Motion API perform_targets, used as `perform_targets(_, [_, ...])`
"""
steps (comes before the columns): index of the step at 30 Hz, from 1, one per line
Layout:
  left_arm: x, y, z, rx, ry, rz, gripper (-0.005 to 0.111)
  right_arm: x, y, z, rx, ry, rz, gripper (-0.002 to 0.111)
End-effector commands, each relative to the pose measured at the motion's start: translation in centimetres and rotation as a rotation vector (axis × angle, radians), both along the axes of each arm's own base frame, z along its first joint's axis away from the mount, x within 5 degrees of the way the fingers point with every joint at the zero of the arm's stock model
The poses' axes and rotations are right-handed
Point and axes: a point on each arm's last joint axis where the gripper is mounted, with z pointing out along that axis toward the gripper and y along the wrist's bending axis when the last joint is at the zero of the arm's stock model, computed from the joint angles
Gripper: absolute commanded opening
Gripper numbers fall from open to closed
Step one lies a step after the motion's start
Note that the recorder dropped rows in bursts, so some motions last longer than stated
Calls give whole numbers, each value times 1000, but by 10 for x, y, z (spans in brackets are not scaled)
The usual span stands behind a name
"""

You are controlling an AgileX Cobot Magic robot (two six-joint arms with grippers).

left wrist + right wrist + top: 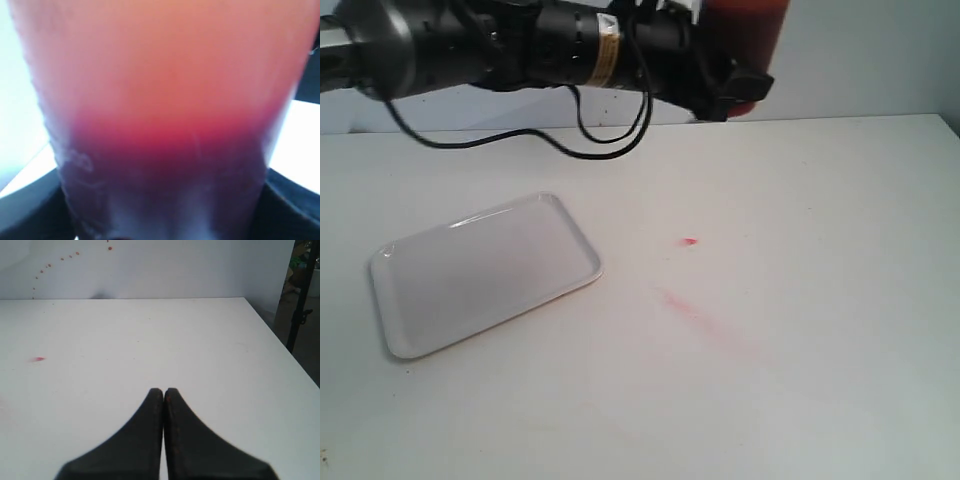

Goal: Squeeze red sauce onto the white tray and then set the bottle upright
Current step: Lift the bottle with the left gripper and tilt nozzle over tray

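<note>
Aloft: bottle [748, 40] grasped by left gripper [732, 90], high over tabletop [820, 350], well apart from white tray [485, 270]. Tray bare, red sauce [165, 165] inside bottle; squeezing and standing upright both remain. Idle right gripper [164, 395] clenched, empty.

One white tray [485, 270] lies on the one table [820, 350], at about 8 o'clock from the exterior view's centre. One bottle [745, 30] shows at 1 o'clock, with one body of red sauce [165, 170] inside. Two grippers are counted: the left gripper [738, 88] at 1 o'clock and the right gripper [163, 393], its two fingers showing in its wrist view. Two red marks sit on the table: one bright speck [688, 241] at 3 o'clock just beside centre, and one faint smear [685, 305] at 5 o'clock. The wall specks [62, 259] are too small to count surely.
</note>
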Motion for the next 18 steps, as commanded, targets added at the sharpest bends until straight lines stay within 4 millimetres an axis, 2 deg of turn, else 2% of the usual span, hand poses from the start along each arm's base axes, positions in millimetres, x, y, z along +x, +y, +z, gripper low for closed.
perform_targets(1, [-20,54,21,-12,-85,152,0,0,0,-1,-13,-5,0,0])
perform_targets(7, [-44,140,27,41,-122,344,0,0,0,-1,-13,-5,0,0])
perform_targets(11, [-56,191,21,129,-153,452,0,0,0,-1,-13,-5,0,0])
perform_targets(15, [-58,221,20,162,-163,525,0,0,0,-1,-13,-5,0,0])
perform_targets(18, [-60,229,22,227,-198,521,0,0,0,-1,-13,-5,0,0])
